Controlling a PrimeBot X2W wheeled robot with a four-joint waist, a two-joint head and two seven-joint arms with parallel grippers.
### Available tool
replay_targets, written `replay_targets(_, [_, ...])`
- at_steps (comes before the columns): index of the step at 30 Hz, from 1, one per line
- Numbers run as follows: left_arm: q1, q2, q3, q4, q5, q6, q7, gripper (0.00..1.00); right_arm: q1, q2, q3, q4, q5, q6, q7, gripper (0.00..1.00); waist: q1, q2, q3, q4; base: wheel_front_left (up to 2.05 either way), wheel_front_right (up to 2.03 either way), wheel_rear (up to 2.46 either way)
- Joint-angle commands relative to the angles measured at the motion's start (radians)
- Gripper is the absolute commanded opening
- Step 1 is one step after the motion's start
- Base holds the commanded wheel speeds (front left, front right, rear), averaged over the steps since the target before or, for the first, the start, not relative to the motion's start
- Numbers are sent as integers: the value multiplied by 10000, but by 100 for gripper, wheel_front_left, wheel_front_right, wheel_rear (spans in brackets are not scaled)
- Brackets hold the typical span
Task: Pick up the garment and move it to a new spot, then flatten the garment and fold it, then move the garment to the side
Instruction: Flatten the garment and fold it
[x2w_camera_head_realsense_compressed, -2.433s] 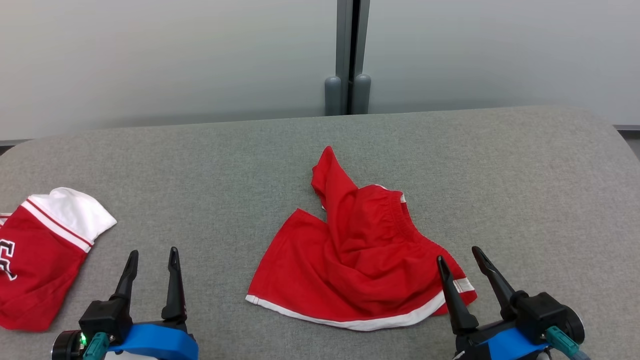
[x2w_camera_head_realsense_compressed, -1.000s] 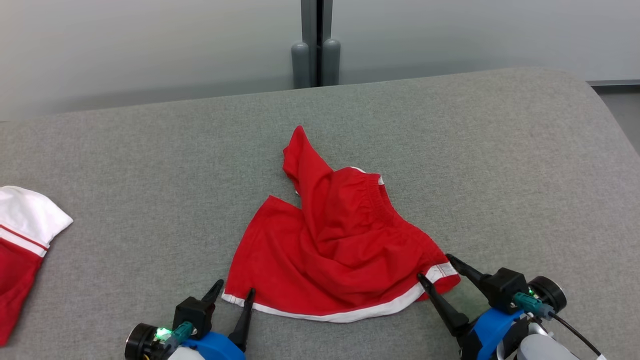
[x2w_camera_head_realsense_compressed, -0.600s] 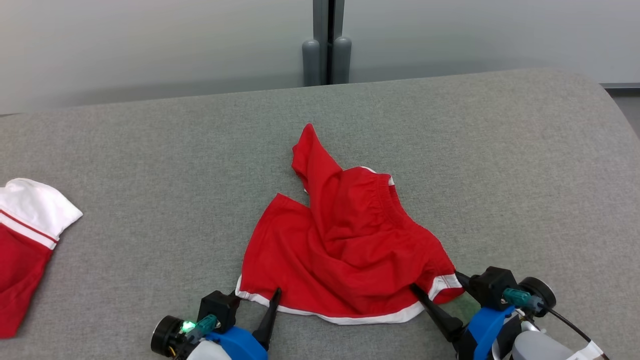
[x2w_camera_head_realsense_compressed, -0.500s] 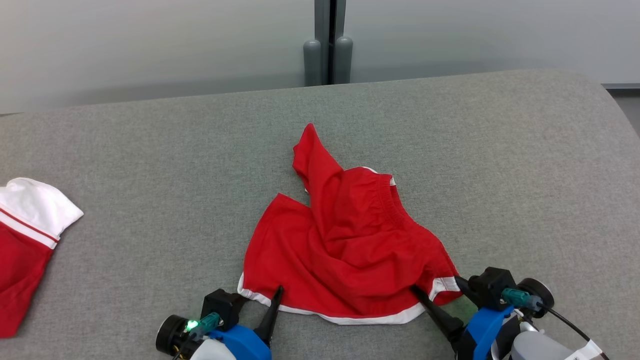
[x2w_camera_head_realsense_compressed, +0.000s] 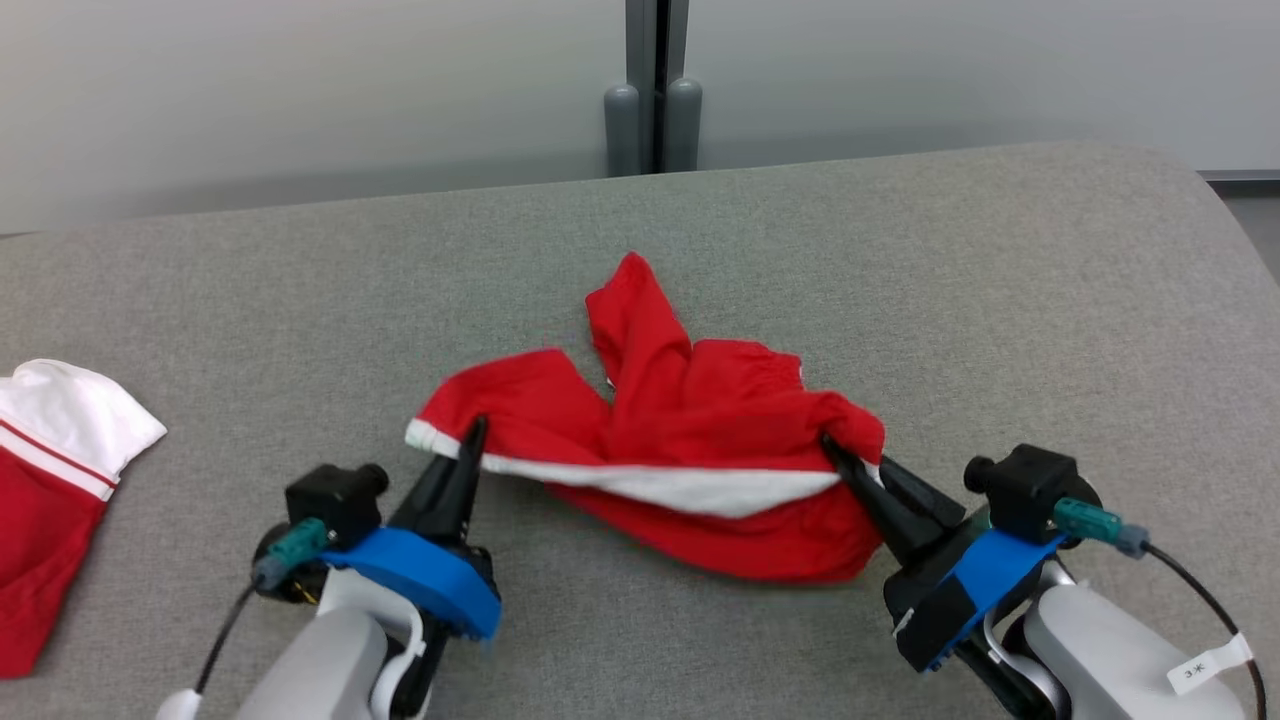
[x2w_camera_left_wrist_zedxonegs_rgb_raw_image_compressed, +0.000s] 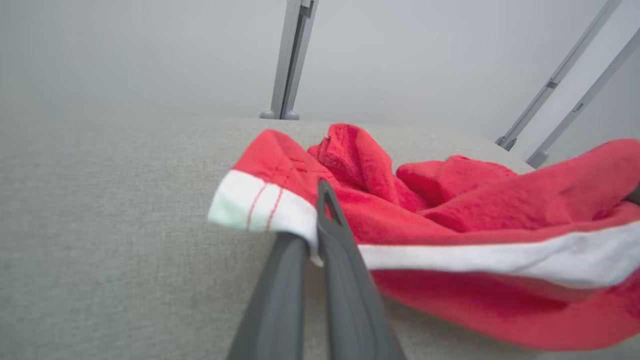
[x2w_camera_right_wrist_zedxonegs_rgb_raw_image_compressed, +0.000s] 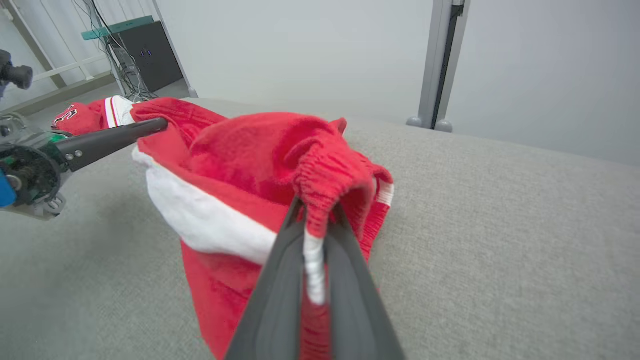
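- As both arms reach in from the near edge of the pad (x2w_camera_head_realsense_compressed: 1000, 300), each gripper is clamped on the shorts (x2w_camera_head_realsense_compressed: 700, 420).
- left gripper (x2w_camera_head_realsense_compressed: 474, 432): fingers pinched together on the white hem (x2w_camera_left_wrist_zedxonegs_rgb_raw_image_compressed: 260, 210) at the shorts' left corner. A bit of that corner sticks out past the fingers to the left.
- right gripper (x2w_camera_head_realsense_compressed: 832, 450): fingers closed tight on the right corner. White trim is caught between them, and the bunched elastic waistband (x2w_camera_right_wrist_zedxonegs_rgb_raw_image_compressed: 325, 170) folds over the tips.
- Shorts location: mid-pad, strung between the two grippers. The near edge is held up off the pad, with the white hem running roughly straight from one grip to the other.
- Below the hem a red layer sags down toward the near side. Can't tell whether its lowest part touches the pad or hangs just above it.
- Behind the grip line the cloth is crumpled. One red flap points toward the far edge and lies on the pad.
- Far left on the pad, well apart from the shorts: a second garment (x2w_camera_head_realsense_compressed: 40, 520), red with a white end and thin stripes, partly cut off by the frame edge.
- Beyond the pad's far edge: pale wall panels with a grey post (x2w_camera_head_realsense_compressed: 655, 60) between them and two rounded caps at its base.
- Right wrist view, far background: a dark cabinet (x2w_camera_right_wrist_zedxonegs_rgb_raw_image_compressed: 147, 55) with cables hanging beside it.
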Motion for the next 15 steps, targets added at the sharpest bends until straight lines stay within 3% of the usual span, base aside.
replay_targets(1, [-395, 141, 227, -125, -199, -12, -3, 0, -256, 103, -216, -256, 108, 1, -37, 0, 0, -1, 20, 42, 0, 0, 0])
replay_targets(7, [-2407, 511, 428, -192, -1081, -12, 451, 0, -1588, 509, -922, -676, 406, 1, -35, 0, 0, -1, 453, 222, 0, 0, 0])
replay_targets(15, [-6815, 857, 708, 388, -1813, -12, 1729, 0, -5983, 859, -707, 635, 858, 3, -37, 0, 0, -1, 1817, 165, 0, 0, 0])
